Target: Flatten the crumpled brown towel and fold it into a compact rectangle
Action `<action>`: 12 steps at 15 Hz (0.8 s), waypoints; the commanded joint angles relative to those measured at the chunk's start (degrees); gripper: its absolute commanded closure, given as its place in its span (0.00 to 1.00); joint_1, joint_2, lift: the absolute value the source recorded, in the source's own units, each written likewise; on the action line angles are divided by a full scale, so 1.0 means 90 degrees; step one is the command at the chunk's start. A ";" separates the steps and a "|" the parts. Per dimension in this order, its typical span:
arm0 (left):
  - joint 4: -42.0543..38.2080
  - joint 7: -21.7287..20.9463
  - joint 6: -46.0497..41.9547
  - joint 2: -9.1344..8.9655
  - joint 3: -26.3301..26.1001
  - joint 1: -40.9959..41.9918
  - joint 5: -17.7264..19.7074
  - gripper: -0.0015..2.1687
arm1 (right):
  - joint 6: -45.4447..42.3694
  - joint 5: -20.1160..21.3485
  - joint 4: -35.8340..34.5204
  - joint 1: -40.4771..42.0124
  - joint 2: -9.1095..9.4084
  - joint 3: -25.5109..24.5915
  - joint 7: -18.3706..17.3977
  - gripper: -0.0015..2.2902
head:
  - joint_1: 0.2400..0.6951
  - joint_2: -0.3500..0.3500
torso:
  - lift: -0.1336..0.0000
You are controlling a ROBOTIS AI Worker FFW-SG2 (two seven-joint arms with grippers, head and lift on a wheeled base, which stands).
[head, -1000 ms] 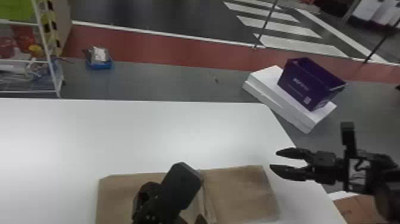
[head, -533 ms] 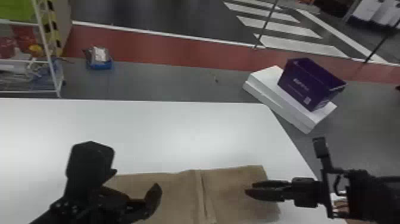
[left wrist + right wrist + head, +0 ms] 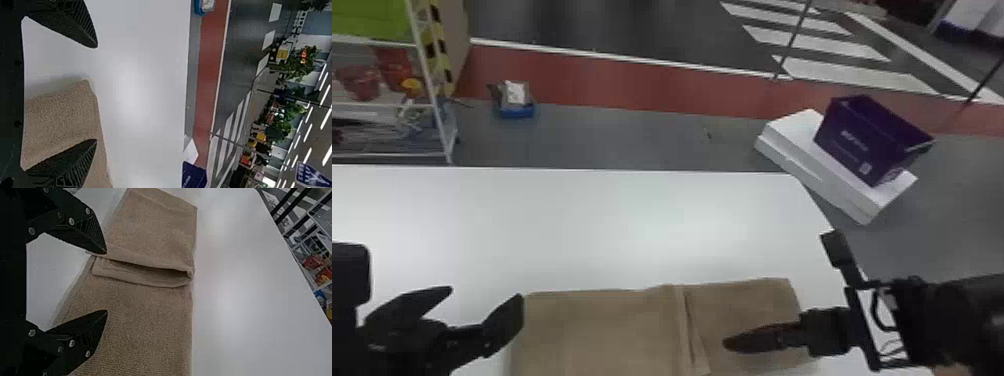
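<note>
Right now my left claw [image 3: 95,93] is hovering by the left end of the towel [image 3: 597,330], its two tips standing well apart and pinching nothing. My right claw [image 3: 106,281] is hanging over the towel's right part, also spread, with no cloth between its tips; whether either claw is touching the cloth, I cannot tell. Beneath them the towel is lying mostly flat along the near side of the white desk [image 3: 582,225], and a raised fold [image 3: 145,261] is running across it, its layers gaping apart toward the far edge.

I am reckoning on something light and limp: the weave is looking thick and a bit nubbly, so it should be gripping well against my ridged pads rather than slipping. Nothing about it is seeming fragile, so a firm pinch should be doing no harm. The trouble is that it is having no stiffness of its own; if I am lifting by one point, the rest will probably be sagging and skewing. So I am favouring the left end for my hold, close to its far corner, going in low and taking every layer, while the right claw is steadying the other part. I am being wary of the fold, since its loose lip could be catching on a tip, and a shallow bite there could be taking only the upper layer and dragging the flattened part back into wrinkles.
</note>
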 commanded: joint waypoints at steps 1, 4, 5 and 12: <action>-0.0017 -0.0030 -0.0107 -0.0016 0.0165 0.0113 0.0135 0.01 | 0.0198 0.0184 0.0260 -0.0512 0.0136 0.0386 -0.0025 0.18 | 1.00 0.12 | 0.07; -0.0027 -0.0118 -0.0185 -0.0016 0.0438 0.0201 0.0331 0.01 | 0.0211 0.0516 0.0455 -0.0874 0.0175 0.0864 -0.0103 0.21 | 1.00 0.18 | 0.07; -0.0027 -0.0137 -0.0185 -0.0016 0.0468 0.0231 0.0350 0.01 | 0.0211 0.0536 0.0523 -0.0981 0.0204 0.0952 -0.0113 0.21 | 1.00 0.20 | 0.07; -0.0056 -0.0167 -0.0185 -0.0016 0.0536 0.0309 0.0380 0.01 | 0.0211 0.0722 0.0689 -0.1528 0.0322 0.1499 -0.0181 0.26 | 1.00 0.28 | 0.07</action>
